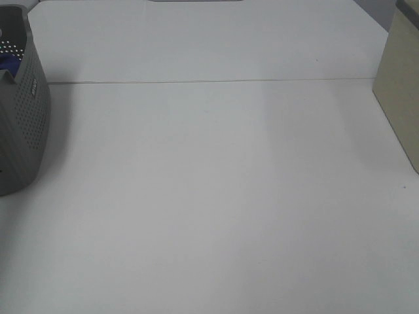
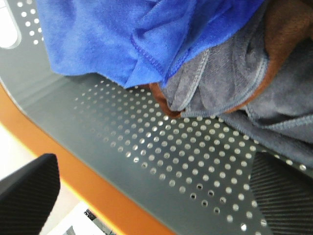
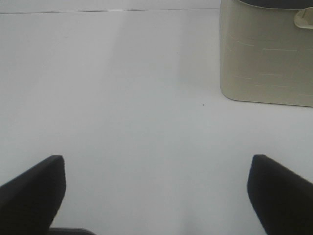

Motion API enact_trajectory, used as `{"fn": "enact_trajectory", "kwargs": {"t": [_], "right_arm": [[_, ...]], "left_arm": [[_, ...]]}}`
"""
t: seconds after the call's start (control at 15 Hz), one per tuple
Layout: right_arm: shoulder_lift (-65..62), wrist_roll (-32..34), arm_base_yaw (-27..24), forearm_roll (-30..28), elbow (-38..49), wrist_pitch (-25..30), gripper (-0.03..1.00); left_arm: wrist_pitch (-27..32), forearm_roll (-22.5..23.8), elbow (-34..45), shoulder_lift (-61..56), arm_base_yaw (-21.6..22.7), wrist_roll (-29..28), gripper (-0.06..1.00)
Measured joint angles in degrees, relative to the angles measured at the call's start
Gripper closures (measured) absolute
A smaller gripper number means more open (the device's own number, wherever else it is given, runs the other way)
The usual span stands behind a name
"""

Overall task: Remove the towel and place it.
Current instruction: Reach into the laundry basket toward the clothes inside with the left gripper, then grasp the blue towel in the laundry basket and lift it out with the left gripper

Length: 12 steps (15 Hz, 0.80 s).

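The blue towel point(image 2: 122, 34) lies inside the grey perforated basket point(image 2: 161, 156), on top of a grey cloth point(image 2: 230, 83) and a brown one. In the exterior high view only a small blue patch of the towel point(image 1: 8, 63) shows over the rim of the basket point(image 1: 26, 124) at the far left. My left gripper point(image 2: 151, 196) is open over the basket's wall, a little short of the towel, its black fingers point(image 2: 29, 191) wide apart. My right gripper point(image 3: 156, 196) is open and empty above the bare white table. Neither arm shows in the exterior high view.
A cream bin point(image 1: 399, 85) stands at the right edge of the white table point(image 1: 209, 196); it also shows in the right wrist view point(image 3: 266, 54). A seam line point(image 1: 209, 82) crosses the table at the back. An orange surface point(image 2: 63, 161) lies beside the basket.
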Motion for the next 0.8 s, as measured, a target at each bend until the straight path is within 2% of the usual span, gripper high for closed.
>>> {"fn": "enact_trajectory", "kwargs": {"t": [0.27, 0.4, 0.53, 0.8], "right_arm": [[0.0, 0.0, 0.0, 0.0, 0.0, 0.0, 0.0], [0.0, 0.0, 0.0, 0.0, 0.0, 0.0, 0.0], [0.0, 0.0, 0.0, 0.0, 0.0, 0.0, 0.0], [0.0, 0.0, 0.0, 0.0, 0.0, 0.0, 0.0]], "left_arm": [[-2.92, 0.74, -1.89, 5.61, 0.06, -0.34, -0.04], [-3.32, 0.74, -5.56, 9.11, 0.06, -0.92, -0.04], [-3.04, -2.58, -10.89, 14.04, 0.06, -1.09, -0.04], [-2.86, -6.25, -12.89, 16.04, -0.06, 0.06, -0.04]]}}
